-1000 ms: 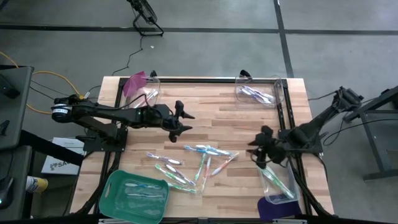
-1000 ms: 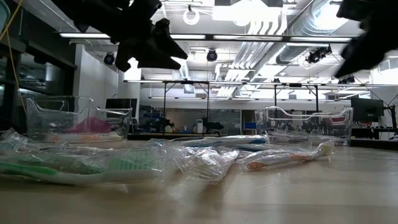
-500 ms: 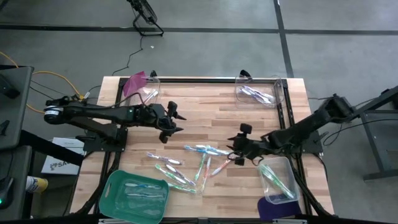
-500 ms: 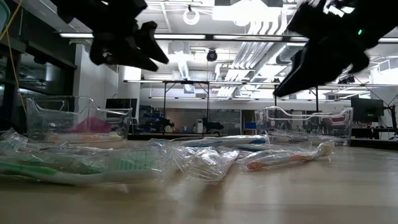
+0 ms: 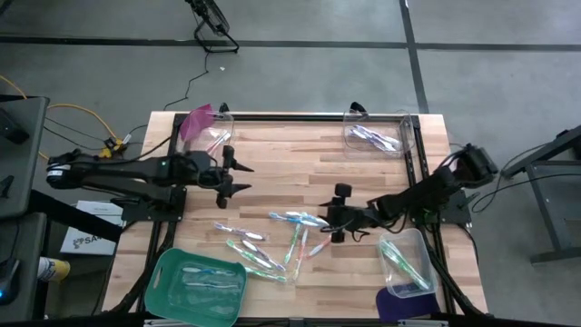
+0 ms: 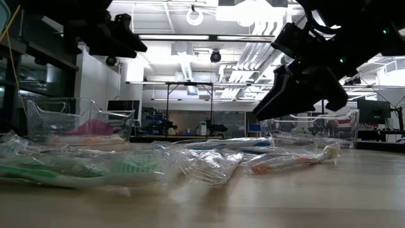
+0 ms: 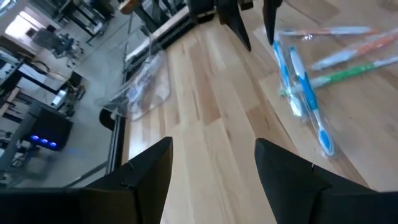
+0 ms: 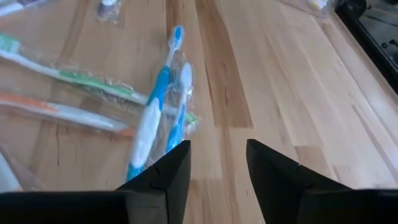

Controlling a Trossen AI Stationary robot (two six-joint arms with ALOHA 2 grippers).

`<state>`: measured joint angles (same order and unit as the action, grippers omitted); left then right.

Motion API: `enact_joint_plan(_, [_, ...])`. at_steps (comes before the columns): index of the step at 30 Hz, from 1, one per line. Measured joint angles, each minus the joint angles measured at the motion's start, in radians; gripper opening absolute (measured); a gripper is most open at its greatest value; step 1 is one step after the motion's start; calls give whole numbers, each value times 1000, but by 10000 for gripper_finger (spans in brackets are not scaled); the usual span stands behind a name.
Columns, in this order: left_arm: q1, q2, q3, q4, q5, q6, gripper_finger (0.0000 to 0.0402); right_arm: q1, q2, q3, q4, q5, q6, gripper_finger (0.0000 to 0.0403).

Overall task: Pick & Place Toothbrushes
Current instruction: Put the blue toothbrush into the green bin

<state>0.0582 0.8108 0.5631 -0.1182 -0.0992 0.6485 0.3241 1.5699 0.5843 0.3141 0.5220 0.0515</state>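
Observation:
Several wrapped toothbrushes [image 5: 283, 238] lie flat and scattered on the wooden table's middle. Two blue ones [image 8: 154, 118] are side by side at the far end of the scatter. My right gripper [image 5: 332, 215] hangs open just right of that blue pair [image 5: 300, 218] and points at it, with nothing between its fingers [image 8: 171, 171]. My left gripper [image 5: 245, 177] is open and empty over bare wood at the table's left, clear of the scatter. It points toward the table's right, and its wrist view shows the blue pair [image 7: 305, 93].
A green tray [image 5: 163, 272] holding toothbrushes sits at the near left. A clear bin [image 5: 211, 136] with a pink lid is at the far left. Another clear bin [image 5: 374, 138] with toothbrushes is at the far right. A third [image 5: 413, 268] stands at the near right, by a purple lid [image 5: 392, 304].
My right gripper has swung from over the near-right bin toward the table's middle, come down and rolled, ending beside the blue toothbrushes. My left gripper has drawn back toward the table's left edge. No toothbrush has moved.

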Motion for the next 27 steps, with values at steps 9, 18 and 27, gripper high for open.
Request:
enact_joint_plan(9, [0, -51, -34, 3, 0, -3, 221, -23, 41, 0, 56, -65, -31, 205])
enact_joint_plan(18, [0, -51, -34, 5, 0, -3, 221, -30, 142, 0, 141, -202, -42, 201])
enact_joint_plan(27, [0, -51, -34, 4, 0, -3, 221, -30, 184, 0, 178, -214, -53, 194])
